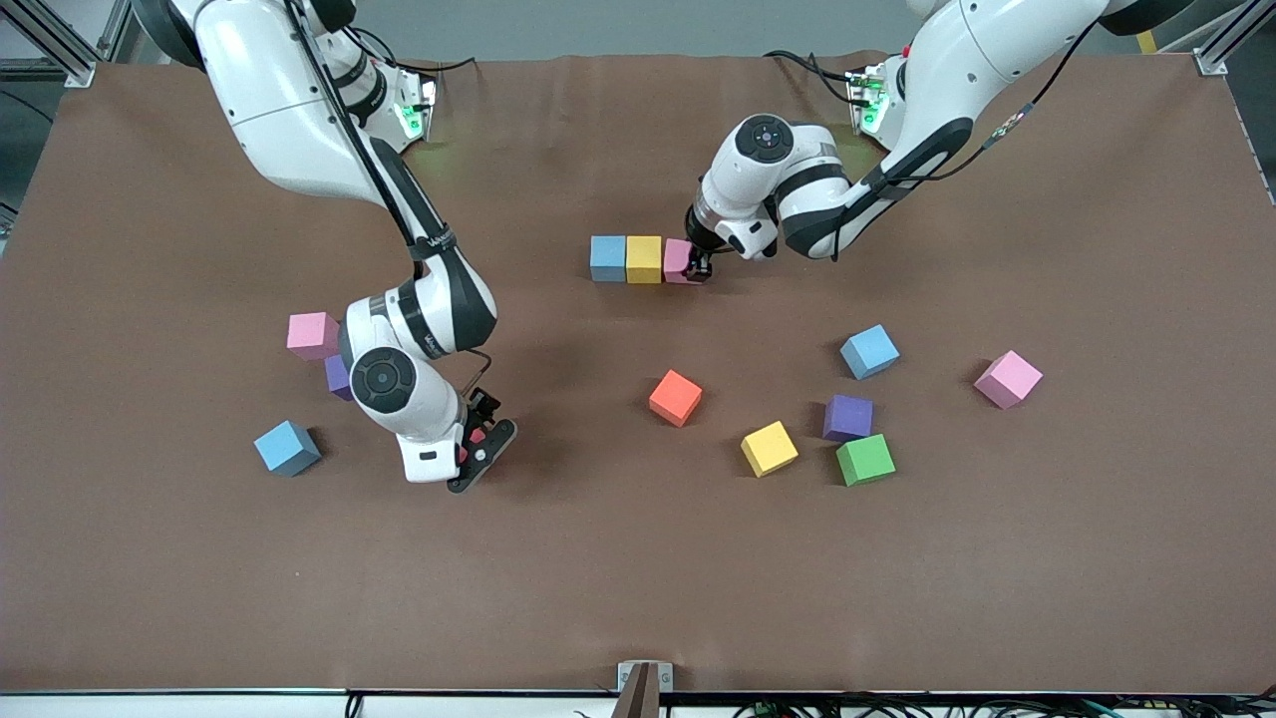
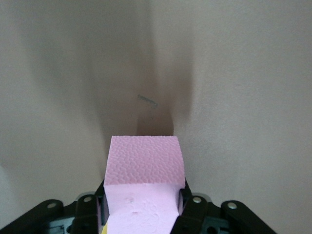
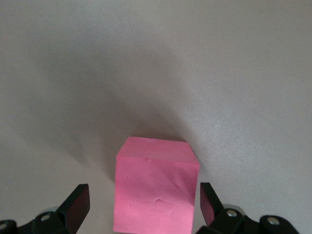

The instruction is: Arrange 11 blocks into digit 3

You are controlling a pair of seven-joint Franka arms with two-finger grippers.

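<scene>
A row of three blocks lies mid-table: blue (image 1: 607, 257), yellow (image 1: 644, 258) and pink (image 1: 678, 259). My left gripper (image 1: 699, 263) is shut on that pink block (image 2: 144, 161), which stands against the yellow one. My right gripper (image 1: 479, 440) is low over the table toward the right arm's end, open, its fingers on either side of a reddish-pink block (image 3: 156, 195) without touching it. In the front view the gripper hides most of that block.
Loose blocks near the right arm: pink (image 1: 312, 334), purple (image 1: 336, 376) partly under the arm, blue (image 1: 287, 448). Nearer the front camera than the row lie orange-red (image 1: 676, 397), yellow (image 1: 769, 448), purple (image 1: 848, 417), green (image 1: 865, 460), blue (image 1: 869, 351) and pink (image 1: 1008, 379).
</scene>
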